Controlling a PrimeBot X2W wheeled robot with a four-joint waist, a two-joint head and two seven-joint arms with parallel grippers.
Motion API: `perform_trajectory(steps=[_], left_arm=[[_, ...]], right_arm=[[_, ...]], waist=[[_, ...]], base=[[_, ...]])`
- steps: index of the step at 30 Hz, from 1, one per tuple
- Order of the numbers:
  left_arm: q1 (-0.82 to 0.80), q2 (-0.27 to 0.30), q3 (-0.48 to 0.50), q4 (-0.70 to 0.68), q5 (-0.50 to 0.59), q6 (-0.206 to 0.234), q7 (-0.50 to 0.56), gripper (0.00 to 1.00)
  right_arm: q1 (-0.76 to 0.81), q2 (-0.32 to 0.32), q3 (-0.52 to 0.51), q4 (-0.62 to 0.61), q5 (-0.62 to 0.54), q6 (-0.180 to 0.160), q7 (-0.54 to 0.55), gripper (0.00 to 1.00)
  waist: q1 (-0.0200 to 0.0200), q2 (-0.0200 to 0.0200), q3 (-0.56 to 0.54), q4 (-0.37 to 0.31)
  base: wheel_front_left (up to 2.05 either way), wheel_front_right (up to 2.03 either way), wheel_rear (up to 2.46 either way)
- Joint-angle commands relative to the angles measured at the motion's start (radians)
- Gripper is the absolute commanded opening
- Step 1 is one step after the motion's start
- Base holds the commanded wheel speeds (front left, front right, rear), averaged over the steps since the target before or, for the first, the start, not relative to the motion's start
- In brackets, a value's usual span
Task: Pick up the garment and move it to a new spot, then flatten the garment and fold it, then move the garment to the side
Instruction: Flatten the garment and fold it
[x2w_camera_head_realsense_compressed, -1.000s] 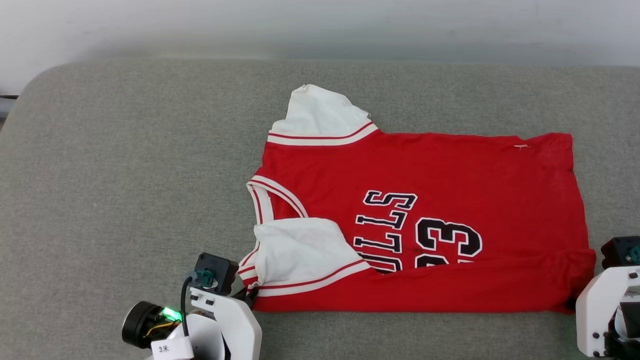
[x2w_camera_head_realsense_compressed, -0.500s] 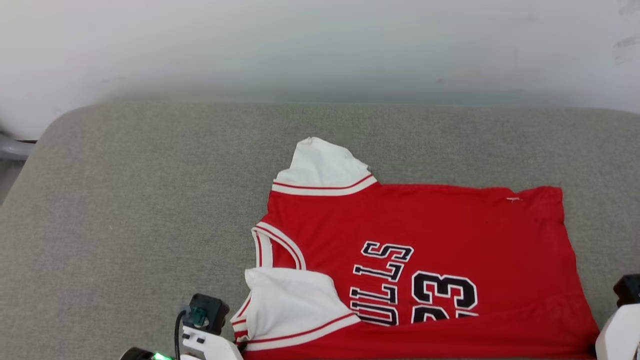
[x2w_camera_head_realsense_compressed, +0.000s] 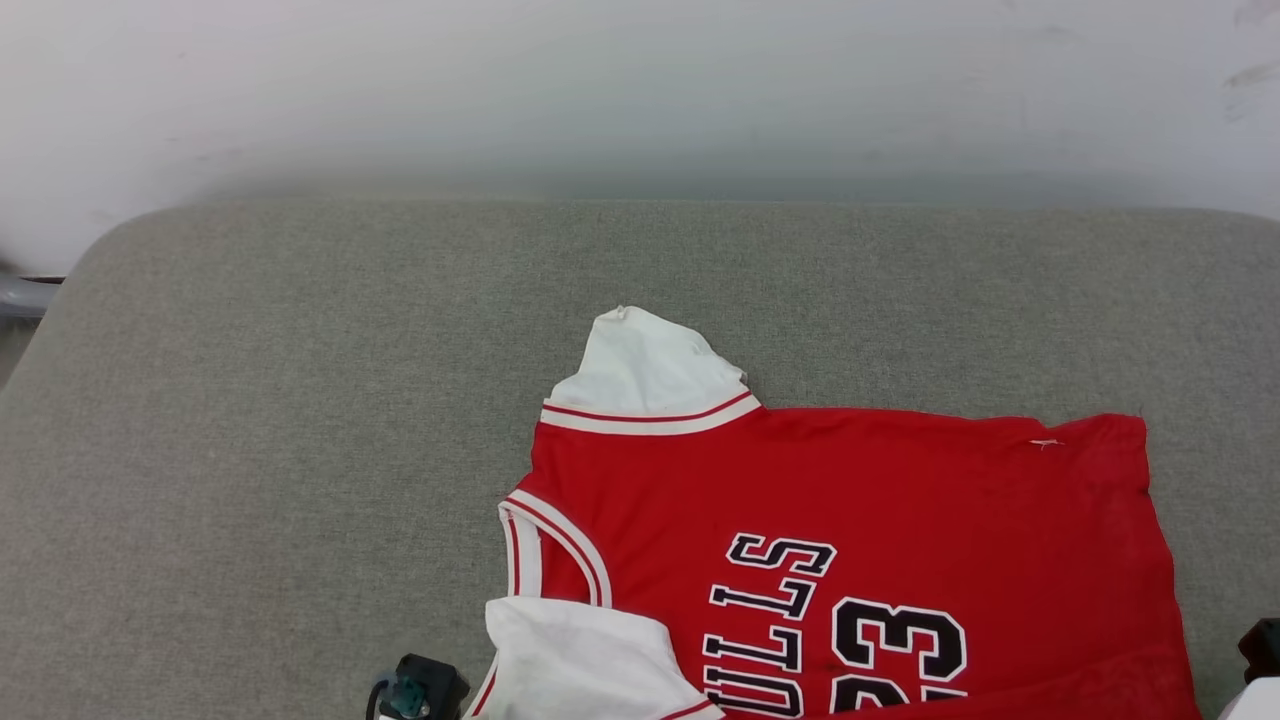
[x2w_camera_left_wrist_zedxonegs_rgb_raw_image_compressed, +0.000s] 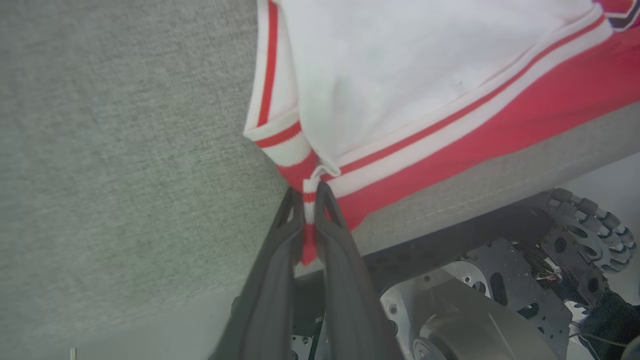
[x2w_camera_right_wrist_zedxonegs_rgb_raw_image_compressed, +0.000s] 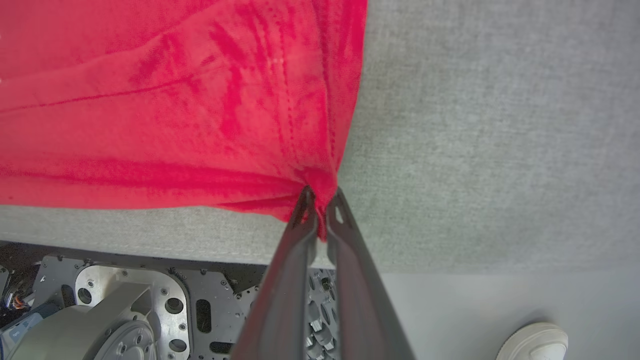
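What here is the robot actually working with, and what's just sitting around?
Part of the job:
- the garment
- the left gripper and the right gripper, each pinching its near edge

Just there:
- the grey padded surface
- the white wall
- the robot's wheeled base
- a pale rounded thing on the floor, perhaps a shoe

Just a grey fabric-covered worktop (x2w_camera_head_realsense_compressed: 300, 400) with rounded corners, a plain white wall (x2w_camera_head_realsense_compressed: 600, 90) behind it, pale grey floor (x2w_camera_right_wrist_zedxonegs_rgb_raw_image_compressed: 500, 300) below its near edge, and what looks like a white shoe toe (x2w_camera_right_wrist_zedxonegs_rgb_raw_image_compressed: 532, 342) down there.
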Motion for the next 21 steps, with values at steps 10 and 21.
perform_trajectory(steps=[10,21], left_arm=[[-0.039,-0.024,-0.007,0.062,-0.004,-0.011,-0.009,0.05],[-0.057,0.014,0.014,0.021,0.026,0.009,-0.037,1.0]], right_arm=[[-0.044,-0.001,0.025,0.07,-0.014,-0.002,-0.045,0.0],[-0.058,-0.025,0.046,0.022,0.014,-0.002,-0.089,1.0]], waist=[[0.0001,0.0,0.014,-0.002],[0.0001,0.0,-0.037,-0.013]], base=[[0.0,0.0,0.0],[0.0,0.0,0.0]])
